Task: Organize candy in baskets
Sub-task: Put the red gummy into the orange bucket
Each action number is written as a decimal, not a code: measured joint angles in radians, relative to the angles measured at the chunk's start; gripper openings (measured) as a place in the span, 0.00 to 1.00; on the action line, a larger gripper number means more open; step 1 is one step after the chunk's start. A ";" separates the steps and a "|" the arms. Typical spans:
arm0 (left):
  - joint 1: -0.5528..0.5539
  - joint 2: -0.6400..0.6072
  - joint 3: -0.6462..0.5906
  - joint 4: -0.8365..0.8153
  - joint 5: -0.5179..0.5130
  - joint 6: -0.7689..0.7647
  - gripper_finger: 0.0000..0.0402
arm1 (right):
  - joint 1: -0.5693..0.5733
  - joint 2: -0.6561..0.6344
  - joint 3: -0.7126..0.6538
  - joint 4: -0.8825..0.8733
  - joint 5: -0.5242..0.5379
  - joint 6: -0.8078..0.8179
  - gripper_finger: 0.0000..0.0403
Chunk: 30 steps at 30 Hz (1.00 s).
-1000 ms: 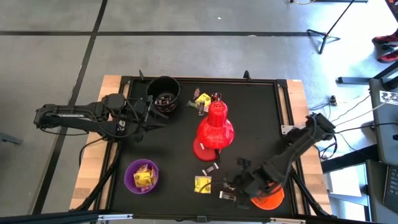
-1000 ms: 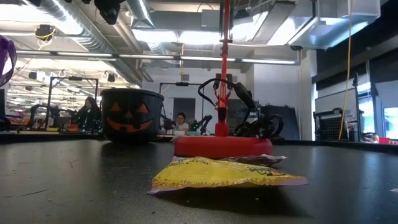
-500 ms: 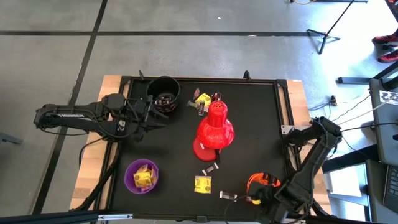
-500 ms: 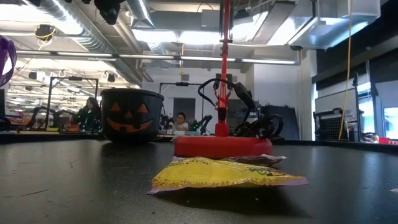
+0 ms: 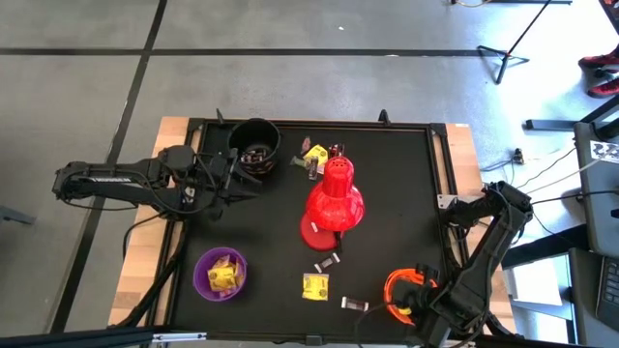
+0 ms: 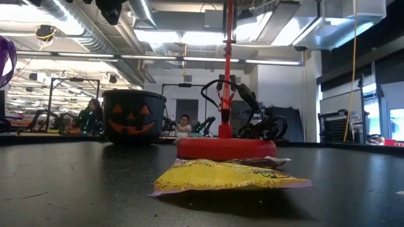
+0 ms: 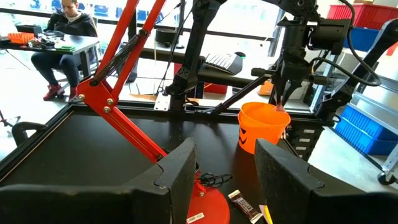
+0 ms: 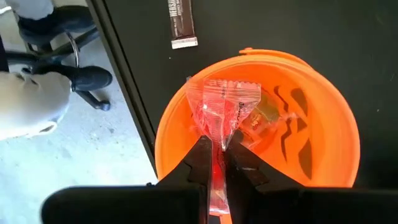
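Three small round buckets sit on a black table seen from above. At the left, the left gripper point(image 5: 230, 184) hovers with its two fingers parted and nothing between them, just beside the black bucket point(image 5: 254, 147), which holds a few dark sweets. Nearer the front edge, the purple bucket point(image 5: 221, 273) holds yellow-wrapped sweets. In the middle stands a red desk lamp point(image 5: 334, 203), its base and arm between the two sides of the table. Behind the lamp lie about three loose sweets point(image 5: 314, 155), yellow and dark. In front of it lie three more: a dark bar point(image 5: 329, 262), a yellow packet point(image 5: 314, 285) and a small dark piece point(image 5: 354, 305). At the front right corner, the orange bucket point(image 8: 298, 143) holds at least one wrapped piece. The right gripper point(image 8: 216, 163) hangs directly over it, fingers pinched on a clear-wrapped candy point(image 8: 222, 109).
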 joint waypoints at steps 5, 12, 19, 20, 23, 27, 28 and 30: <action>0.000 0.000 0.000 0.000 0.000 0.000 0.39 | 0.000 0.000 0.000 0.011 0.001 -0.026 0.06; 0.000 0.000 0.000 0.000 0.000 0.000 0.39 | -0.001 0.000 0.000 0.071 0.002 -0.027 0.06; 0.000 0.000 0.000 0.000 0.000 0.000 0.39 | 0.000 0.000 0.000 0.086 0.002 -0.027 0.06; 0.000 0.000 0.000 0.000 0.000 0.000 0.39 | 0.000 0.000 0.000 0.085 0.002 -0.027 0.06; 0.000 0.000 0.000 0.000 0.000 0.000 0.39 | 0.000 0.000 0.000 0.093 0.003 -0.027 0.06; 0.000 0.000 0.000 0.000 0.000 0.000 0.39 | 0.000 0.000 0.000 0.113 0.002 -0.027 0.06; 0.000 0.000 0.000 0.000 0.000 0.000 0.39 | 0.000 0.000 0.000 0.118 0.000 -0.027 0.06; 0.000 0.000 0.000 0.000 0.000 0.000 0.39 | 0.000 0.000 0.000 0.132 -0.011 -0.027 0.06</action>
